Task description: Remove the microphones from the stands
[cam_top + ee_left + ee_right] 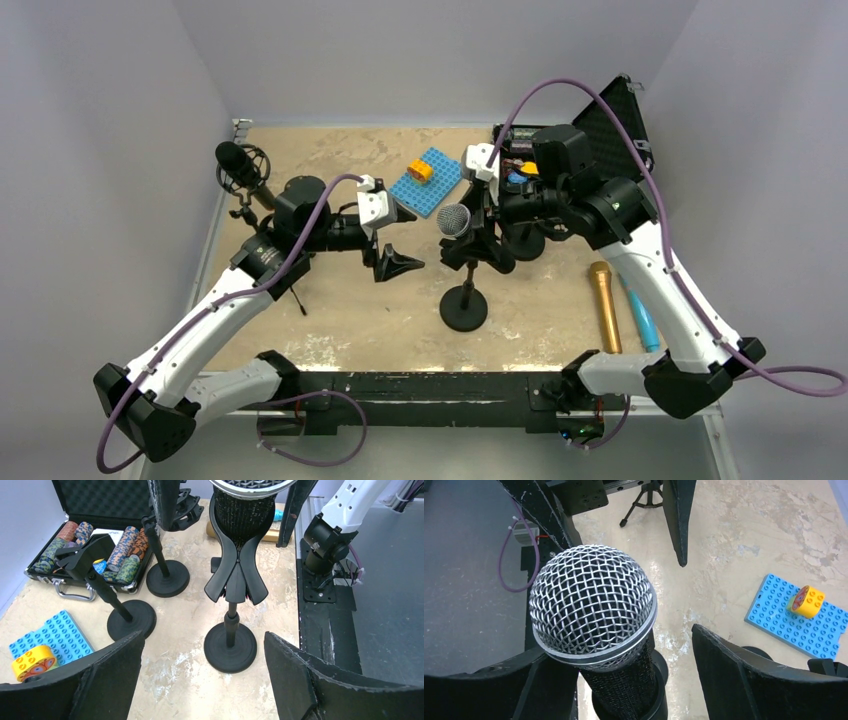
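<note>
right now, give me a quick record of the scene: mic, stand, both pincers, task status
microphone: silver mesh head, seated in the clip
stand: round base on the table, between the two arms
right pincer: open, fingers either side of the microphone, gap showing on one side
left pincer: open, facing the stand, apart from it
task status: microphone not yet off the stand

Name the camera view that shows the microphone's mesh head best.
Right wrist: the mesh head looms large, its grille sharp. Top external shows it small from above; left wrist crops it to a sliver at the top edge.
</note>
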You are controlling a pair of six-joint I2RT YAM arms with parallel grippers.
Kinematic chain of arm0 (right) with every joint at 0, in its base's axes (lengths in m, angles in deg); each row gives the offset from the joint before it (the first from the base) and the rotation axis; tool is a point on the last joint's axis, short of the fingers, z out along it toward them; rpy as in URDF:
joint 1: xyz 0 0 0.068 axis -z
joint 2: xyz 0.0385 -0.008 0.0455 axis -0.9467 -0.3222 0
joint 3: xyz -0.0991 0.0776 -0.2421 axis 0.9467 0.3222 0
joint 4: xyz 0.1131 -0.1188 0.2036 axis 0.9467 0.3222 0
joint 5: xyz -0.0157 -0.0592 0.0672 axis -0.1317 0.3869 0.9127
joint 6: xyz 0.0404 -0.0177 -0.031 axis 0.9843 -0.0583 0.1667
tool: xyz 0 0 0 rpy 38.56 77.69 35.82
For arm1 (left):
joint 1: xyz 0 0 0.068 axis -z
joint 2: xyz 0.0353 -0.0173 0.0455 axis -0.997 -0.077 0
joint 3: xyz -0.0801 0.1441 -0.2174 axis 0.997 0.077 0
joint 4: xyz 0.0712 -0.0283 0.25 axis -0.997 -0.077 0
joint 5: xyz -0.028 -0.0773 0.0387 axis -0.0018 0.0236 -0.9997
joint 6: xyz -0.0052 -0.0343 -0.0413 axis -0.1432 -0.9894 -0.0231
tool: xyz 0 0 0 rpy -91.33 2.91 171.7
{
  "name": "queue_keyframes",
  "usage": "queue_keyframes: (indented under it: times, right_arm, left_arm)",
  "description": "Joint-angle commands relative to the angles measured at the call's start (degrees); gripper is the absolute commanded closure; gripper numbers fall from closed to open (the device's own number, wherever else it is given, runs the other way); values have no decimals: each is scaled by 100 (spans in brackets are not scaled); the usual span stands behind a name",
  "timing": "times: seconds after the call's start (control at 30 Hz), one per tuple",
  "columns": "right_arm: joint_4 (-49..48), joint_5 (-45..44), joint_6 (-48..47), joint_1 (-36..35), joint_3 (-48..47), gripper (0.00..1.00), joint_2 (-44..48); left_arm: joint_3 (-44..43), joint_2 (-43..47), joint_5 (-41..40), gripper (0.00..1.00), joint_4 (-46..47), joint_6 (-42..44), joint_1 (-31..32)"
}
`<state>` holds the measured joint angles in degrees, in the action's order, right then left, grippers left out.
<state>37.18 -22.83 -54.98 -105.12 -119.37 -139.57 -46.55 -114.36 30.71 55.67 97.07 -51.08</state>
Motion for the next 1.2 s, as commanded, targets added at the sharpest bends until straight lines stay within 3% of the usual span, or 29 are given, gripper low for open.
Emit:
queue_keyframes:
  times: [0.0,0.1,0.33,0.53,0.77,1.17]
  right_arm:
    - [110,103,197,45,-223,22,165]
    - [94,-44,160,64,-190,34,182]
    - [-401,-28,319,95,-60,74,256]
    - [-943,356,829,95,-565,95,-142]
    - [-1088,710,976,94,-1168,100,-744]
    - [-799,756,224,-106,-1409,100,-964]
  left_arm:
    - [-219,-22,363,7,290,-91,-5]
    - [-248,-203,770,5,388,-32,25]
    - [-327,-660,850,5,875,-75,317]
    - [-334,-765,758,6,1114,-235,356]
    - [-115,-707,332,10,1561,-518,356]
    - [121,-549,-267,23,1121,-411,272]
